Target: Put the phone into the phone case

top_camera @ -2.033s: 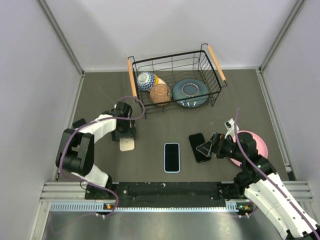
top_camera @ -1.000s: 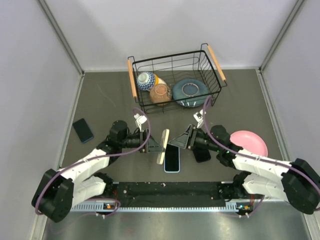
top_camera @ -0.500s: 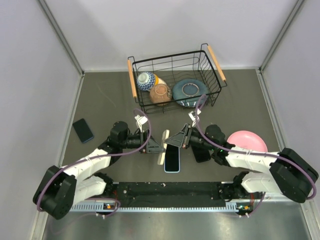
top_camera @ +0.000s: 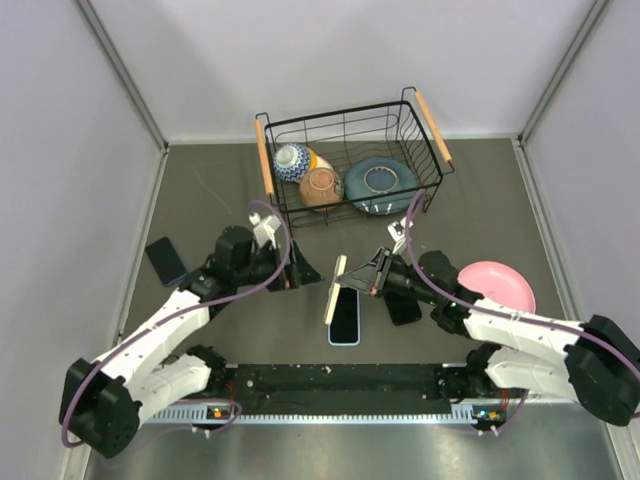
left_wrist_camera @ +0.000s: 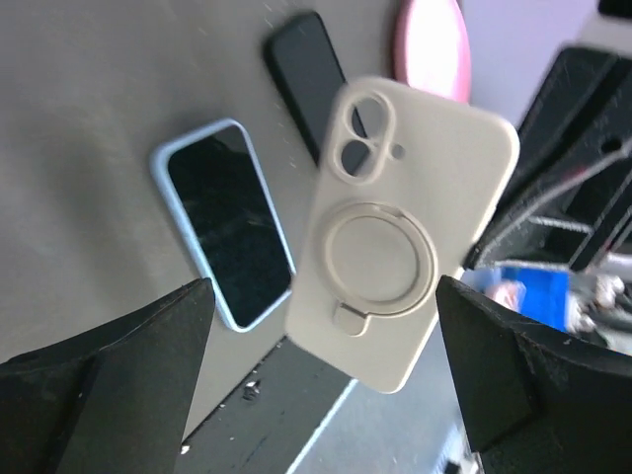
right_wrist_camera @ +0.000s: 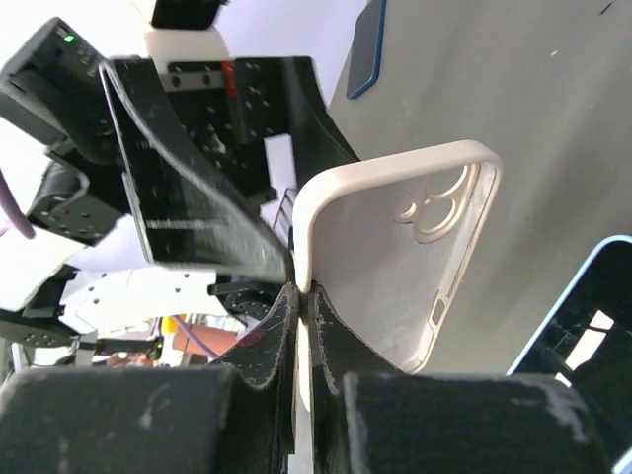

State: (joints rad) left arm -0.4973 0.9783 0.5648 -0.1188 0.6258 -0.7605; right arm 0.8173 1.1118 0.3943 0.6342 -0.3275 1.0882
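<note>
A cream phone case (top_camera: 335, 290) stands on edge above the table, and my right gripper (top_camera: 356, 282) is shut on its rim. The right wrist view shows the case's hollow inside (right_wrist_camera: 395, 267) with my right gripper (right_wrist_camera: 303, 292) pinching its edge. My left gripper (top_camera: 297, 272) is open and apart from the case, to its left. In the left wrist view the case's ringed back (left_wrist_camera: 405, 237) hangs ahead of my left gripper (left_wrist_camera: 321, 395), touching neither finger. The phone (top_camera: 344, 316), pale blue at the rim, lies screen up just below the case (left_wrist_camera: 222, 222).
A black phone-shaped slab (top_camera: 403, 305) lies right of the phone, under my right arm. A dark blue phone (top_camera: 165, 260) lies at the far left. A pink plate (top_camera: 500, 285) sits at the right. A wire basket (top_camera: 268, 160) with bowls stands at the back.
My left gripper opened, let go of the case and drew back to the left. My right gripper closed on the case's rim and now holds it alone.
</note>
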